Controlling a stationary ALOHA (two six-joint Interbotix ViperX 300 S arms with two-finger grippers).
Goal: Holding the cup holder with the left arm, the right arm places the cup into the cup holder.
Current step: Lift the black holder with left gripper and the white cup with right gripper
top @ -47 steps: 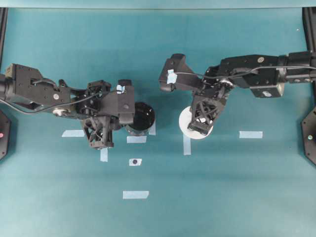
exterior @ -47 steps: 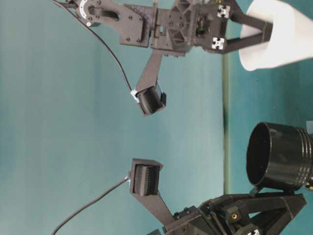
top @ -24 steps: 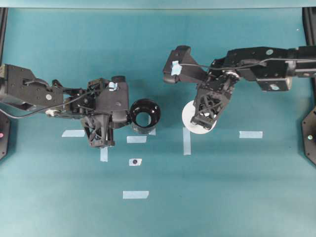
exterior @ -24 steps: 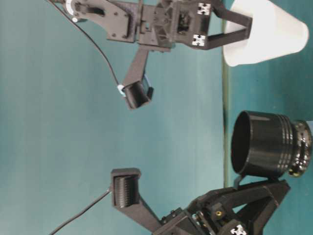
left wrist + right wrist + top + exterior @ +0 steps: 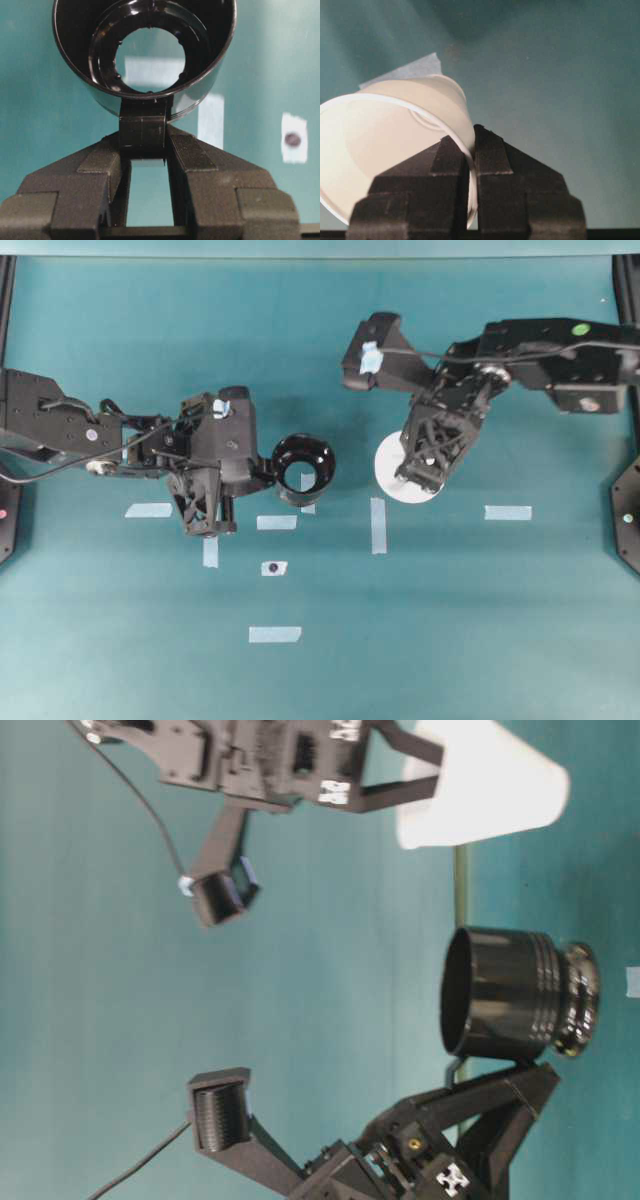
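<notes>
Overhead view first, and over on the left side the left arm (image 5: 60, 430) stretches in from the edge, thin cable trailing along it, blue tape tag on the wrist. Its left gripper (image 5: 262, 476) is clamped on the small side handle of the cup holder (image 5: 304, 466) — the left wrist view confirms it, both fingers (image 5: 102, 165) pinching that black handle from either side, the glossy black ring hanging out in front with the table showing straight through its bottom opening. From table level, the cup holder (image 5: 510, 993) is up off the surface, held by the handle, open mouth facing away from the tabletop.

Moving toward the middle, pale blue tape strips (image 5: 377, 525) lie scattered on the teal table (image 5: 480, 630), and one small tape patch carries a dark dot (image 5: 273, 567).

Now to the right: the right arm (image 5: 550, 350) comes in from the far edge, bulky boxy links, and its right gripper (image 5: 415, 477) is clenched on the cup (image 5: 393, 462). The right wrist view shows it clearly — the two fingers (image 5: 490, 155) nip the white rim wall, one inside, one outside. At table level the cup (image 5: 485, 790) is lifted clear of the surface too, wide rim toward the gripper.

Cup and cup holder sit apart, a clear gap of teal between them.
</notes>
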